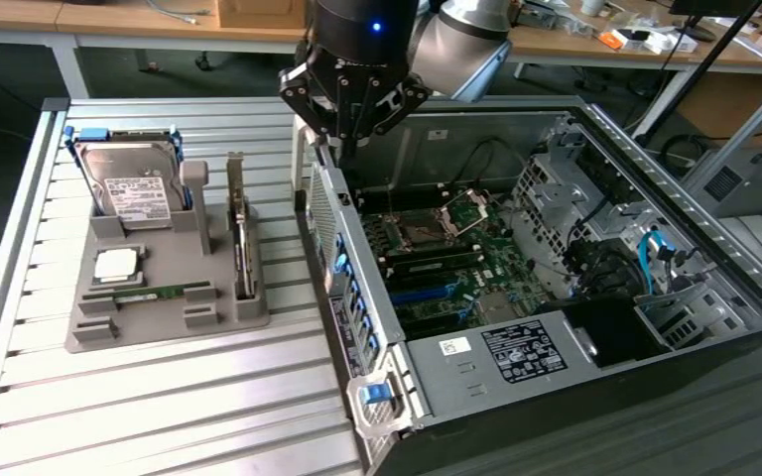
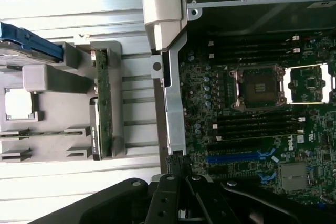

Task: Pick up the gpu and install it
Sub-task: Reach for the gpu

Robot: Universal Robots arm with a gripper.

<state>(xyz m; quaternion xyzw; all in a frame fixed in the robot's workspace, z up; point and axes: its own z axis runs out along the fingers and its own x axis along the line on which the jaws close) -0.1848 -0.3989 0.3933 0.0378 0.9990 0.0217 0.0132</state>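
While the gripper [image 1: 340, 149] [image 2: 177, 165] hangs right over the side wall of the open PC case [image 1: 354, 297], its fingers are pinched together with nothing between them. Can't tell if the tips actually touch the case wall, they're super close though. The arm [image 1: 467, 45] drops in from the top of the exterior view, with the wrist pointing pretty much straight down at that wall.

The gpu [image 1: 238, 233] [image 2: 103, 106] is standing on its edge in a slot of the gray holder [image 1: 156, 327] on the slatted table [image 1: 156, 416], on the exterior view's left of the case and apart from the gripper. The hard drive [image 1: 136, 188] stands upright in that same holder, next slot over.
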